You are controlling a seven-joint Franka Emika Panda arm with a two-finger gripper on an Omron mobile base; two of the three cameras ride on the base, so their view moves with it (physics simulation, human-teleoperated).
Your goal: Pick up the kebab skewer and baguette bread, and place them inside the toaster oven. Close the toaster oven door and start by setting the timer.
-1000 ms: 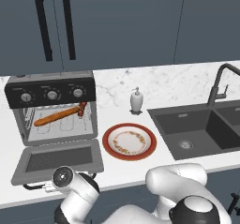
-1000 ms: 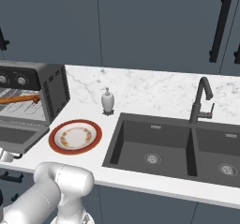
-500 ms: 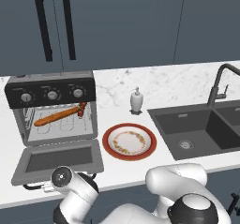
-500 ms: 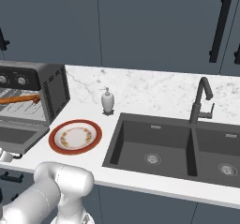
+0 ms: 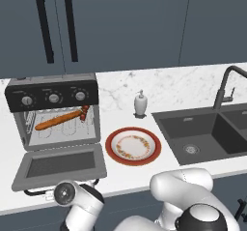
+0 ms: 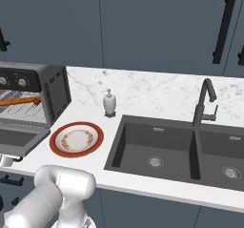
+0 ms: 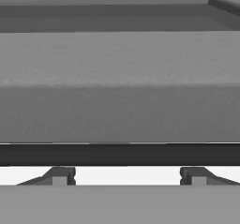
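I am seeing my claw (image 7: 125, 175) spread wide with nothing between its tips, which are standing apart just under the black bar handle (image 7: 120, 154) of the toaster oven door (image 7: 120, 78). That door (image 5: 60, 165) is lying dropped open flat in front of the toaster oven (image 5: 53, 111). Inside, the baguette bread (image 5: 59, 119) is resting on the rack with the kebab skewer (image 5: 84, 112) at its 3 o'clock end, and the plate (image 5: 133, 146) is sitting at the oven's 4 o'clock.

From behind-left and behind-right we look down across the table (image 5: 120, 177); both views share the toaster oven (image 5: 53, 114), plate (image 5: 133, 146) and sink (image 6: 157, 150). Our hand view sits very near the toaster oven door (image 7: 120, 78), facing it edge-on.
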